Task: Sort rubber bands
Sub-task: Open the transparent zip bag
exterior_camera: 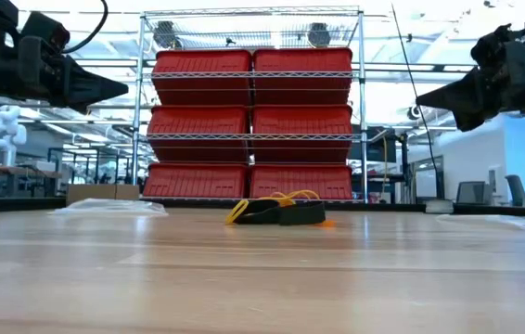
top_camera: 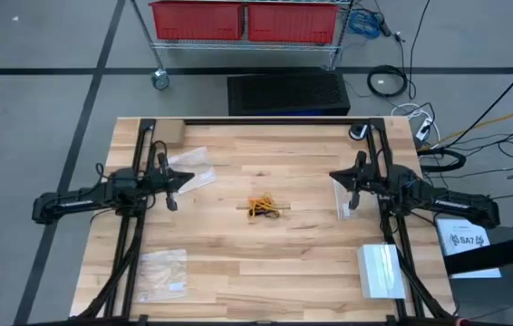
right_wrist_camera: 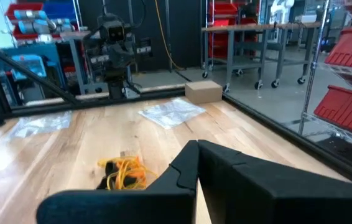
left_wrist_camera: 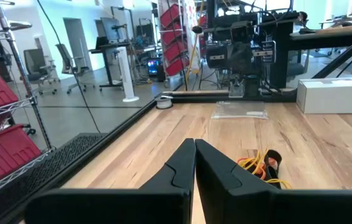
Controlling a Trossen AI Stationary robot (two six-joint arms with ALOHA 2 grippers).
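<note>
The left claw (top_camera: 171, 203) is hanging closed and empty left of the rubber bands (top_camera: 263, 208), which are lying tangled mid-tabletop (top_camera: 238, 263); the right claw (top_camera: 349, 207) is waiting closed, empty. Whichever reaches should be opening first, then pinching one loop at the pile's edge.

The tabletop (top_camera: 266, 263) is pale wood in glued strips, smooth with a light sheen, and the bands (top_camera: 264, 207) on it are thin matt rubber in yellow, orange and black. Clear bags (top_camera: 163, 273) of crinkled glossy plastic lie near the edges beside a brown cardboard box (right_wrist_camera: 203, 91). Both grippers, left (left_wrist_camera: 194, 163) and right (right_wrist_camera: 198, 163), look like matt black plastic, and the red bins (exterior_camera: 250, 125) behind are smooth plastic on a shiny wire metal rack (exterior_camera: 363, 111).
</note>
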